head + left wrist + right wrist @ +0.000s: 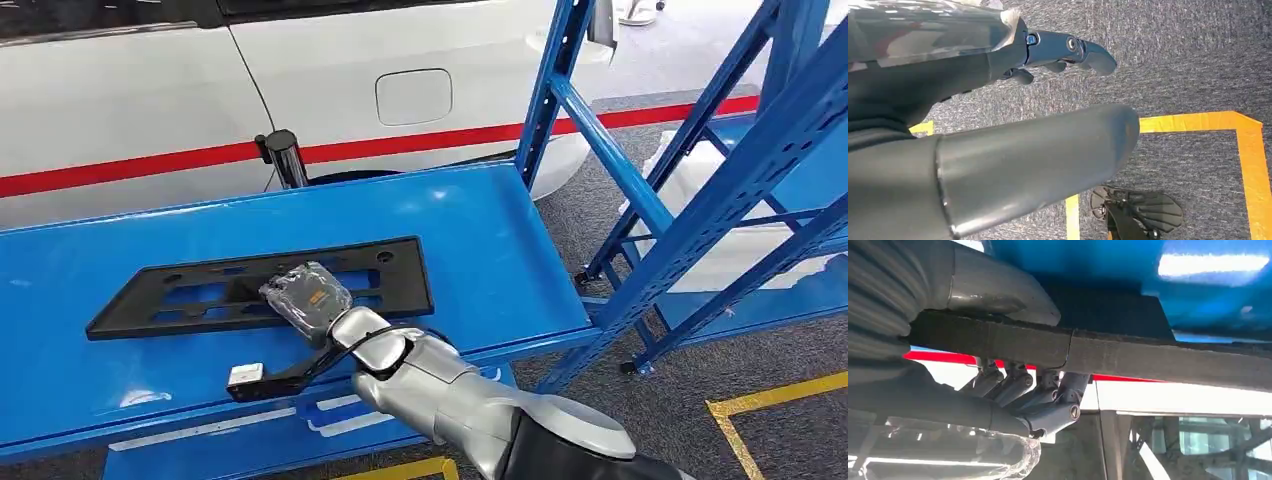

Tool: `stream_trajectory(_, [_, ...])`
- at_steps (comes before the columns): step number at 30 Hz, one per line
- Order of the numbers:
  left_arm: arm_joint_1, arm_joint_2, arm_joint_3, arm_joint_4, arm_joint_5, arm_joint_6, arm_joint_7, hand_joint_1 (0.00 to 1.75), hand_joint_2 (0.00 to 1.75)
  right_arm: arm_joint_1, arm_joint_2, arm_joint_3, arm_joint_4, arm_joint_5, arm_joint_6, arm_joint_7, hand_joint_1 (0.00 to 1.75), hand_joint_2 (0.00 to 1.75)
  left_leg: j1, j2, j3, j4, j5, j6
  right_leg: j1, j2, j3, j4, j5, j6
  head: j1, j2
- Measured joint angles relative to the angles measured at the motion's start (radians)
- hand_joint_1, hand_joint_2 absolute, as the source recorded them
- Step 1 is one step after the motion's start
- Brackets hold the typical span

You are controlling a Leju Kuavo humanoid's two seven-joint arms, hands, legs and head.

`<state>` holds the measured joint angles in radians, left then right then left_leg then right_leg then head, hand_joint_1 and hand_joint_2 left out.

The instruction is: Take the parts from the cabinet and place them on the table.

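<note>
Right hand (305,296) grips the near edge of the black plate frame (190,288), raised off the blue shelf (480,230): thumb (998,292) on one face, fingers (1048,400) curled against the other (edge sandwiched between). Left hand (1063,50) hangs over carpet, loosely apart, holding nothing.

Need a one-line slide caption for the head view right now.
Right hand grips the long black plastic panel, its near edge raised off the blue shelf, white car behind.
</note>
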<state>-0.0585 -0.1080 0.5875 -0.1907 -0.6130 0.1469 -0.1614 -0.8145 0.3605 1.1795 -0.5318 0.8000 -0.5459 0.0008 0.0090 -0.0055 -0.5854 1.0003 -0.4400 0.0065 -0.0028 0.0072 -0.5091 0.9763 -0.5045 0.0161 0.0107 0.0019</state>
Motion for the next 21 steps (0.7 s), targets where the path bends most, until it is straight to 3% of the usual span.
stream_trajectory(2, [0.000, 0.000, 0.005, 0.000, -0.005, 0.000, 0.000, 0.00, 0.00, -0.003, 0.000, -0.009, 0.001, -0.015, -0.014, -0.013, 1.75, 1.75, 0.000, 0.000, 0.000, 0.000, 0.000, 0.000, 0.000, 0.000, 0.000, 0.000, 0.000, 0.000, 0.000, 0.000])
stream_trajectory(5, [0.000, -0.002, 0.011, 0.000, -0.011, 0.001, 0.001, 0.00, 0.00, -0.010, 0.000, -0.060, 0.002, -0.075, -0.049, -0.092, 1.75, 1.75, 0.000, 0.000, 0.001, 0.000, 0.000, 0.000, 0.000, 0.000, 0.001, 0.000, 0.000, 0.000, 0.000, 0.000])
stream_trajectory(10, [0.000, -0.003, 0.029, 0.000, -0.018, 0.003, 0.000, 0.00, 0.00, -0.027, -0.002, -0.226, -0.016, -0.083, -0.076, -0.192, 1.75, 1.75, 0.000, 0.000, 0.003, 0.000, 0.000, 0.000, 0.000, 0.001, 0.002, 0.000, 0.000, 0.000, 0.000, 0.000])
stream_trajectory(21, [0.000, -0.003, 0.039, 0.000, -0.041, 0.001, -0.002, 0.00, 0.00, -0.021, -0.034, -0.499, -0.185, -0.001, -0.025, -0.203, 1.75, 1.75, 0.000, 0.000, 0.000, 0.000, 0.000, 0.000, 0.000, 0.000, 0.008, 0.000, 0.001, 0.001, 0.000, 0.000])
